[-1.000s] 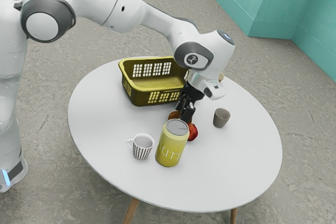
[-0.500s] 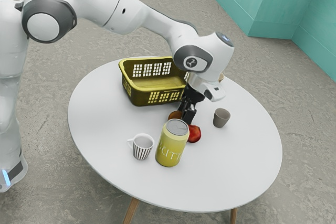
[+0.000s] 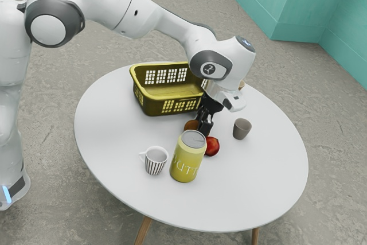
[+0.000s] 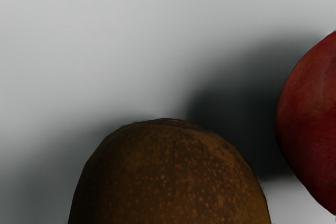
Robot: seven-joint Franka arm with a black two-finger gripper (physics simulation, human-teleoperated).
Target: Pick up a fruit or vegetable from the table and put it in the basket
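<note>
A round, brown, speckled fruit [image 3: 190, 125] is pictured on the table [image 3: 252, 182] right at the jaws of the black gripper [image 3: 204, 131], judged to be the piece meant for the yellow basket [image 3: 152, 106]. How far the jaws are parted, and whether anything is held by them, cannot be told. A glossy red fruit [image 3: 212, 146] is seen just beside them, near the brown one, with a gap between the two. The basket stands near the jaws, toward the exterior view's left, while the yellow can [image 3: 188, 159] is set close by on the camera's side, the brown fruit being partly hidden by it.

The brown fruit is judged firm and fairly light, its skin dull and faintly rough, so little slipping is expected if it is gripped at its widest part, from two opposite sides. A hold too high on the dome could be squeezed off, and the fruit rolled away. Moderate pressure is advised, bruising being possible, with room kept from the red neighbour and the can.
</note>
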